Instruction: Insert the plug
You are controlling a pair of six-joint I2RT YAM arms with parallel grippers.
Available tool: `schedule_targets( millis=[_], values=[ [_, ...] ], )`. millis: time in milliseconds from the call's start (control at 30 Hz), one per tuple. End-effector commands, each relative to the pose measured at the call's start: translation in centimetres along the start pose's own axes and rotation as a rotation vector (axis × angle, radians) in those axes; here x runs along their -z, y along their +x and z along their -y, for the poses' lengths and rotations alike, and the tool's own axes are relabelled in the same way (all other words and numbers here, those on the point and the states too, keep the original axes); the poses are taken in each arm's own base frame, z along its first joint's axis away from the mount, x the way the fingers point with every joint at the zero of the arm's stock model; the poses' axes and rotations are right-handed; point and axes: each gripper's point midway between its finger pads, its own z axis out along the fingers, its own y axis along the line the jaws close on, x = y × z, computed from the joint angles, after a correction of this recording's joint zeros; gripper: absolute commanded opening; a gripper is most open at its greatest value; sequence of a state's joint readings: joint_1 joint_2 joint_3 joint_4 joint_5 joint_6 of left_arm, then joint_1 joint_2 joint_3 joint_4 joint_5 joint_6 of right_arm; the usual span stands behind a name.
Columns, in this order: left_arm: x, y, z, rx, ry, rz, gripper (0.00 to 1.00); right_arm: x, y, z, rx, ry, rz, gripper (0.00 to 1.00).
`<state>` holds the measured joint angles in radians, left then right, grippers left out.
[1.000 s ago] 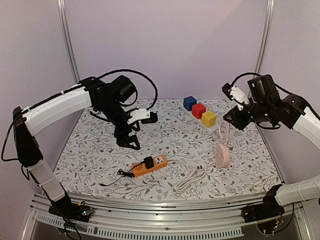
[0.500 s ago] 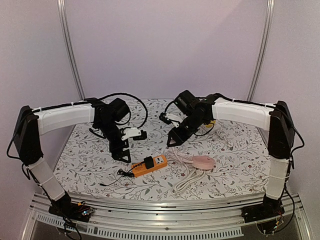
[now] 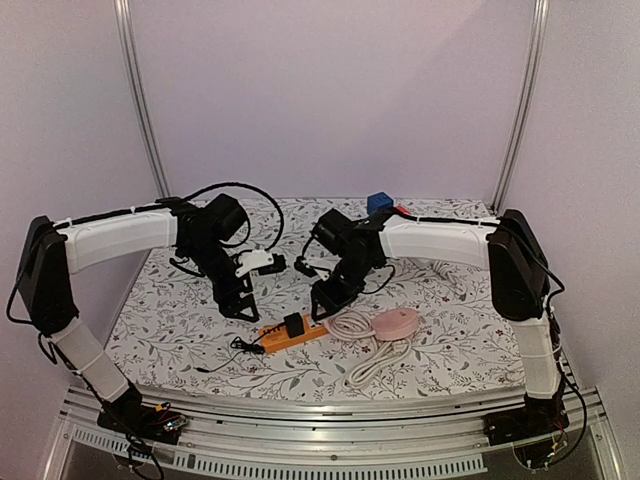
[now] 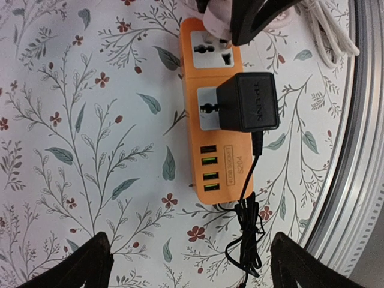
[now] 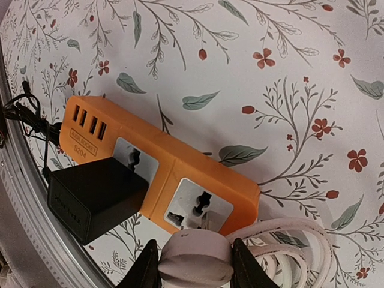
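Floral cloth covers my table, with plain lilac walls behind it. Near the front edge lies the orange power strip, and both arms bend down over it.

From the left wrist camera I can read "TP-LINK" on the black adapter plugged into the strip's middle socket. Beside the row of four USB ports there is a small label ending in "S204". A line of finer print sits above that, which I take to say "USB SOCKET", though it is too small for me to be sure. The left gripper hangs above the strip with its jaws spread wide, holding nothing.

The right gripper is clamped narrowly on the pale plug. The plug sits right at the free end socket, next to the adapter. Its body hides the pins, so I cannot tell whether they are in the holes. The plug's white cable runs off in loops beside a pink round unit.
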<state>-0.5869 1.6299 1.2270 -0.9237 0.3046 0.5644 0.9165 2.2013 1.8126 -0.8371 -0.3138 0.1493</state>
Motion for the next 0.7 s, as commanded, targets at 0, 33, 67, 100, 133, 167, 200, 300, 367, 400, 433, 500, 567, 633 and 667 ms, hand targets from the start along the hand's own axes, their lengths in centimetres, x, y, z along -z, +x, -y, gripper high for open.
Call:
schedule_targets(
  millis=[0, 33, 67, 100, 133, 167, 200, 300, 367, 400, 433, 500, 567, 633, 667],
  values=[
    [0.6, -0.8, -0.4, 0.013, -0.007, 0.048, 0.91, -1.6, 1.9, 0.4, -0.015, 0.076, -0.085, 0.0],
    [0.5, -0.8, -0.4, 0.015, -0.006, 0.048, 0.91, -1.6, 1.6, 0.3, -0.014, 0.078, -0.08, 0.0],
    [0.3, -0.7, -0.4, 0.019, -0.003, 0.048, 0.91, -1.5, 1.4, 0.3, -0.014, 0.081, -0.076, 0.0],
    [0.2, -0.7, -0.4, 0.02, 0.0, 0.048, 0.91, -1.7, 1.2, 0.3, -0.016, 0.093, -0.08, 0.0],
    [-0.1, -0.5, -0.3, 0.019, 0.005, 0.043, 0.9, -1.9, 1.0, 0.5, -0.017, 0.115, -0.087, 0.0],
    [-0.2, -0.3, -0.3, 0.016, 0.009, 0.04, 0.89, -1.8, 0.9, 0.7, -0.015, 0.138, -0.095, 0.0],
    [-0.5, 0.0, -0.2, 0.009, 0.013, 0.034, 0.87, -2.3, 1.3, 0.8, -0.015, 0.154, -0.121, 0.0],
    [-1.5, 1.3, -0.2, -0.022, 0.008, 0.002, 0.77, -3.5, 1.7, 1.0, -0.016, 0.162, -0.162, 0.0],
    [-2.2, 2.4, -0.3, -0.039, 0.01, -0.022, 0.67, -4.0, 2.2, 1.2, -0.012, 0.175, -0.185, 0.0],
    [-2.5, 2.8, -0.2, -0.046, 0.015, -0.029, 0.65, -4.1, 2.3, 1.1, -0.005, 0.179, -0.188, 0.0],
    [-2.8, 3.2, -0.1, -0.05, 0.028, -0.032, 0.65, -4.1, 2.3, 1.0, 0.008, 0.184, -0.188, 0.0],
    [-3.1, 3.5, 0.0, -0.057, 0.051, -0.025, 0.66, -4.2, 2.0, 0.5, 0.025, 0.171, -0.179, 0.0],
    [-3.0, 2.8, 0.1, -0.052, 0.06, 0.007, 0.71, -4.3, 1.5, -0.1, 0.031, 0.134, -0.162, 0.01],
    [-1.9, 0.9, 0.3, -0.031, 0.077, 0.08, 0.78, -4.3, 1.0, -0.6, 0.032, 0.112, -0.14, 0.06],
    [-1.1, -0.4, 0.3, -0.025, 0.085, 0.124, 0.8, -4.3, 0.7, -0.4, 0.029, 0.126, -0.128, 0.1]
  ],
)
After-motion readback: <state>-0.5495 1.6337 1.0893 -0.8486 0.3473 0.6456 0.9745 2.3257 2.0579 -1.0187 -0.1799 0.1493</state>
